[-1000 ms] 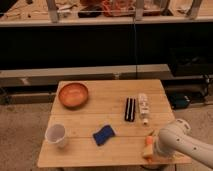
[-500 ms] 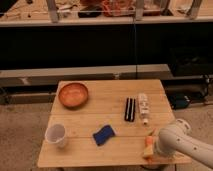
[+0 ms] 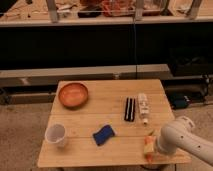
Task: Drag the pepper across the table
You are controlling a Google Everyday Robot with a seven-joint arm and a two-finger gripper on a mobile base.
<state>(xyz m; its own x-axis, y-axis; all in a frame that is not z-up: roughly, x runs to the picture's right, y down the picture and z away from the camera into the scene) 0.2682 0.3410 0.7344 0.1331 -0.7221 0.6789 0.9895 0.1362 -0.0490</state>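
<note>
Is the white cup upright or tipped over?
Upright: the cup stands on the table with its open rim up. The end effector is at the table's near corner, by the pepper.

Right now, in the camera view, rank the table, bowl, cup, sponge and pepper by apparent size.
1. table
2. bowl
3. white cup and blue sponge: they look about alike, so not ranked
4. pepper: smallest as seen, though partly hidden by the gripper at the table's front right edge

The pepper [image 3: 148, 144], small and orange (partly hidden), lies near the front right corner of the light wooden table [image 3: 107, 102], with the gripper [image 3: 153, 150] down right at it.
</note>
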